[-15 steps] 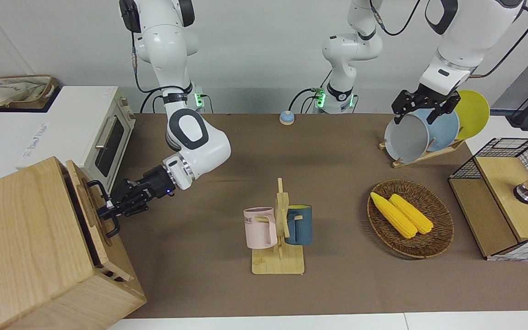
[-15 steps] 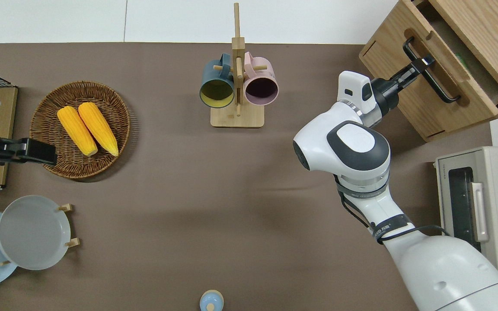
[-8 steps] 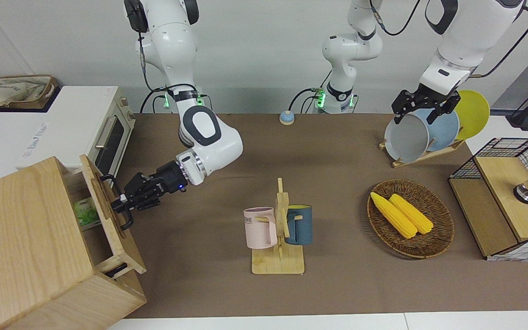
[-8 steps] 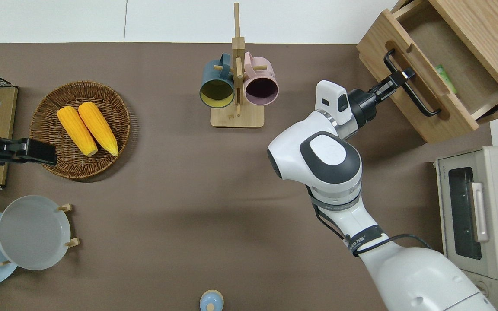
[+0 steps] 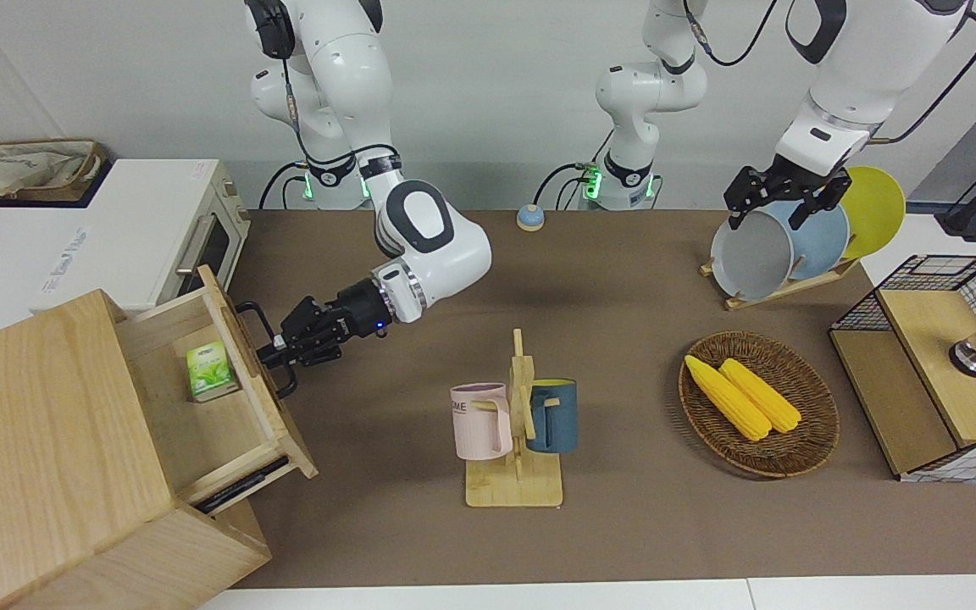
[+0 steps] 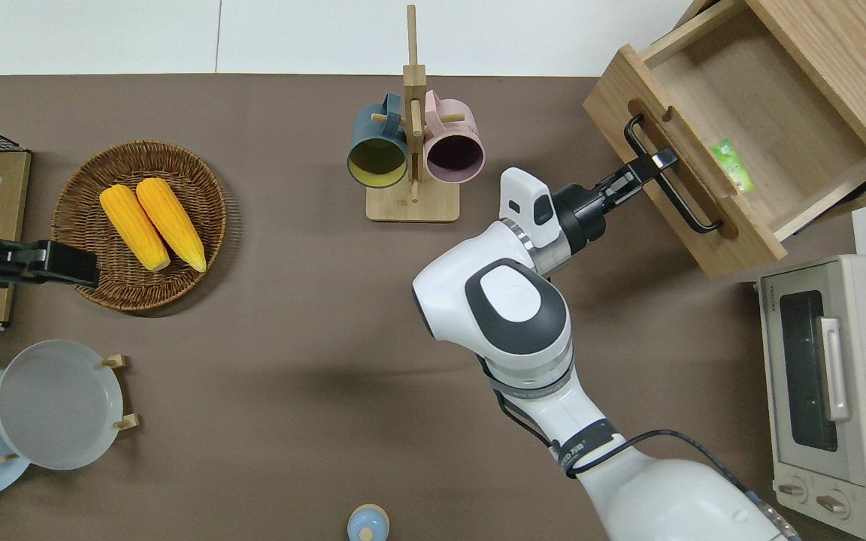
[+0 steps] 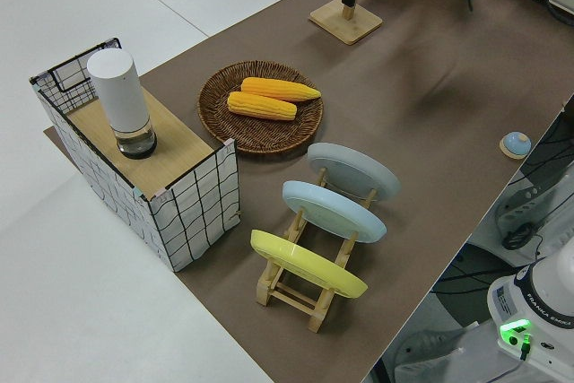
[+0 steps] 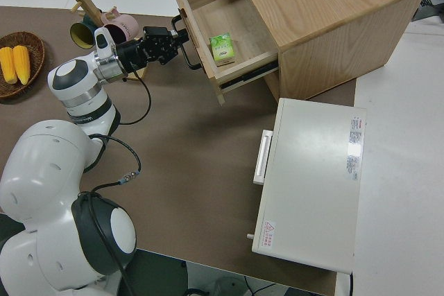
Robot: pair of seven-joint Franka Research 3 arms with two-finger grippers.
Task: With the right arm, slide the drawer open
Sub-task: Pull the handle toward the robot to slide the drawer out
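The drawer (image 5: 158, 424) (image 6: 764, 105) (image 8: 232, 12) of the big pale wooden box (image 5: 39, 440) stands pulled far out at the right arm's end of the table. A small green packet (image 5: 207, 370) (image 6: 731, 165) lies inside it. My right gripper (image 5: 272, 352) (image 6: 655, 160) (image 8: 173, 39), its wrist glowing blue, is shut on the black bar handle (image 6: 692, 214) of the drawer's front, near the handle's middle. The left arm is parked, and its gripper (image 5: 780, 203) is open.
A mug rack (image 6: 412, 188) with a pink and a blue mug stands toward the left arm's end from the right gripper. A white toaster oven (image 6: 831, 376) sits nearer to the robots than the wooden box. A wicker basket (image 6: 80, 195) with two corn cobs, a plate rack (image 5: 780, 284) and a wire-mesh box (image 5: 920, 381) fill the left arm's end.
My right gripper has drawn back toward the table's middle with the handle in it. The drawer slid from barely open to far out, and the green packet came into sight.
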